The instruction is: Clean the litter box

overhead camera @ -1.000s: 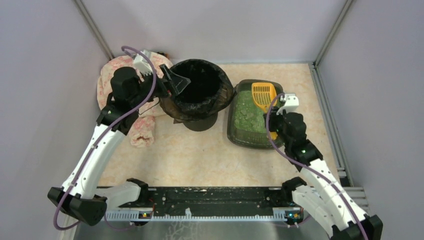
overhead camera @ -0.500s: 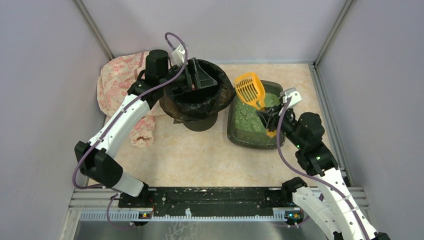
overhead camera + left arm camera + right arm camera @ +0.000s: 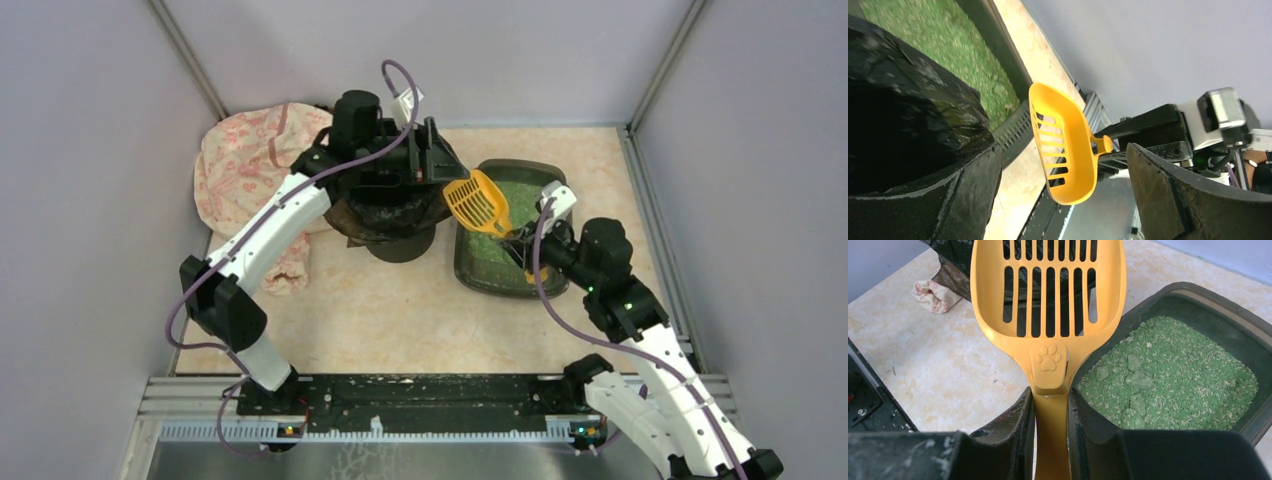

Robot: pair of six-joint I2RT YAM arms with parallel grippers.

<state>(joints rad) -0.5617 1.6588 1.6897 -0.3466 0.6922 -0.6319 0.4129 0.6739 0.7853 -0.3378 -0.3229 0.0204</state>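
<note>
The litter box [image 3: 468, 268], a dark tray of green granules, lies right of the black-bagged bin [image 3: 395, 215]. My right gripper [image 3: 525, 250] is shut on the handle of the yellow slotted scoop [image 3: 478, 200] and holds it raised and tilted between box and bin. In the right wrist view my gripper [image 3: 1050, 400] clamps the scoop [image 3: 1048, 290]; its bowl looks empty, and clumps [image 3: 1133, 375] lie in the litter box [image 3: 1168, 295]. My left gripper [image 3: 432, 160] is open over the bin's right rim. In the left wrist view my gripper [image 3: 1062, 165] frames the scoop [image 3: 1068, 150] beyond it without touching.
A pink floral cloth [image 3: 250, 160] is heaped at the back left beside the bin, with one end near the bin's foot [image 3: 930, 292]. Grey walls close in the back and both sides. The arms' base rail [image 3: 420, 395] runs along the near edge.
My right gripper lifted the scoop out of the litter box and swung it left toward the bin. My left arm moved from the bin's left rim across to its right rim.
</note>
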